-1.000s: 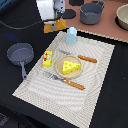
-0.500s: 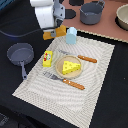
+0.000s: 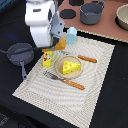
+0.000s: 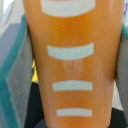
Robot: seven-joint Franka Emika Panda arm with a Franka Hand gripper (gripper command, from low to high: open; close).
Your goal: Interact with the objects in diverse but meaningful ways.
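Observation:
My gripper is shut on the golden-brown bread loaf and holds it well above the striped placemat. In the wrist view the loaf fills the picture, orange with pale stripes, between the grey-teal fingers. The yellow box with a red label stands just below the gripper. The yellow holed cheese wedge lies on a small plate. The pale blue milk carton stands right behind the loaf.
A grey pan sits at the mat's edge on the exterior view's left. A grey pot and a bowl stand at the back. An orange-handled fork and knife lie beside the plate.
The arm has moved lower in the exterior view, carrying the loaf from near the milk carton to above the yellow box.

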